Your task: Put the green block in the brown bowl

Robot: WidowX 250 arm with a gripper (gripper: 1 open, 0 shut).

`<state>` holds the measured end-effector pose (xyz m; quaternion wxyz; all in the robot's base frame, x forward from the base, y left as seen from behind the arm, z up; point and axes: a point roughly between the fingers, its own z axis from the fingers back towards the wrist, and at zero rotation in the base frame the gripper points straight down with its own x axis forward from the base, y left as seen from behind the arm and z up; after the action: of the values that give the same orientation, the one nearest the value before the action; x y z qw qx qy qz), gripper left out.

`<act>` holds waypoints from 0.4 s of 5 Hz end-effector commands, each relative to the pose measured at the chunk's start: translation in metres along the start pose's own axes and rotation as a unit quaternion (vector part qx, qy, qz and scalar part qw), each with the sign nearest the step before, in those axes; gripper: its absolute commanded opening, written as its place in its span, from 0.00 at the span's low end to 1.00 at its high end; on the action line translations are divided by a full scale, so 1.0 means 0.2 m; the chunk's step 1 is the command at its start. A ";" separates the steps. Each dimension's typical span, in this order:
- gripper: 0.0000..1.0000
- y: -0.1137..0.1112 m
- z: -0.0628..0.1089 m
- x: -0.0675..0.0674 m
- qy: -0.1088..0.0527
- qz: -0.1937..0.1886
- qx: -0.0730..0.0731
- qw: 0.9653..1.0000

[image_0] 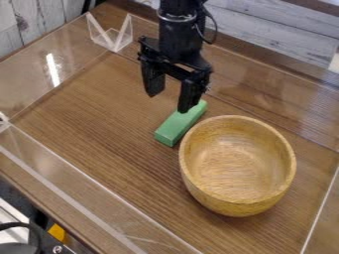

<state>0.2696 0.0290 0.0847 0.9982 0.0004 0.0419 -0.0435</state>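
My claw (173, 94) hangs wide open; the green block (177, 126) lies just below it, the brown bowl (237, 164) beyond, lower right.

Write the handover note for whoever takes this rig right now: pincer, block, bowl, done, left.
Pincer: open, pointing down, holding nothing, poised above the far end of the green block.
Green block: flat on the wooden table, just outside the far-left rim of the brown bowl; whether it touches the rim cannot be told.
Brown bowl: upright, nothing in it.
Done: arm brought over the block.
Left: lower, close on the block, lift it, carry it over the bowl, release.
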 end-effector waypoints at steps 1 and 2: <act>1.00 0.03 0.04 0.01 -0.029 0.001 0.008 1.000; 1.00 0.03 0.02 0.02 -0.030 -0.004 0.010 0.999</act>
<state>0.2710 0.0300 0.0782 0.9983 0.0047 0.0286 -0.0506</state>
